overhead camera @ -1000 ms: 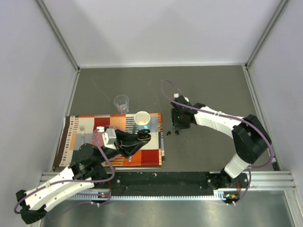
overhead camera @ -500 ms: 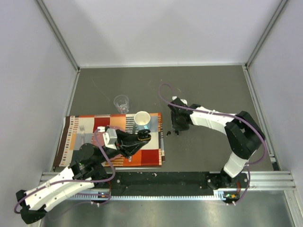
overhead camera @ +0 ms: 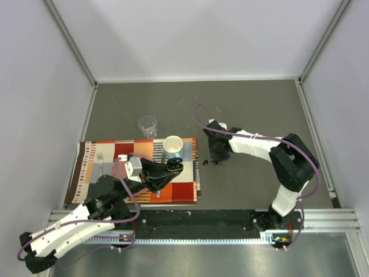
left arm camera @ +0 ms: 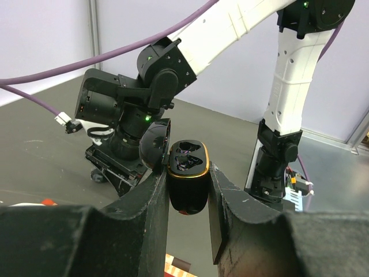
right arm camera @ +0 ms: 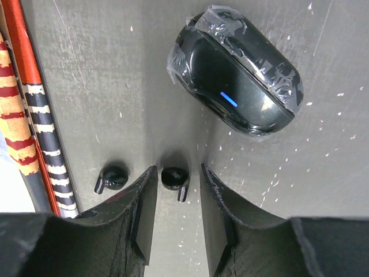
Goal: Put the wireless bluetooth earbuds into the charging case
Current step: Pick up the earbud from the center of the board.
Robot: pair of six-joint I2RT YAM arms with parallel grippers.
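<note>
**Right arm closes in on a loose bud; nothing seated yet**

Shifted leftward and folded tighter than a second ago, your right arm has brought its gripper down over the buds, while the left arm has not budged.

Nearest you, the left gripper (left arm camera: 188,202) is clamped on the glossy black oval charging case with a gold rim (left arm camera: 188,170). The case is held off the striped orange-and-red placemat (overhead camera: 104,153) with its lid swung open. Its two sockets look dark; you cannot tell whether either is filled.

Further out, the right gripper (right arm camera: 177,173) straddles one tiny black hook-shaped earbud (right arm camera: 174,176) lying on the grey table (overhead camera: 259,109). Its jaws stand apart with a sliver of table showing on each side, so the bud is framed, not pinched. A second matching black earbud (right arm camera: 112,177) lies just beside the left finger, near the placemat's edge.

Beyond them sits a larger black oval case wrapped in clear tape, blue light showing (right arm camera: 236,72).

Your pick looks lined up. Closing squarely matters, since a bud this small could squirt sideways.
</note>
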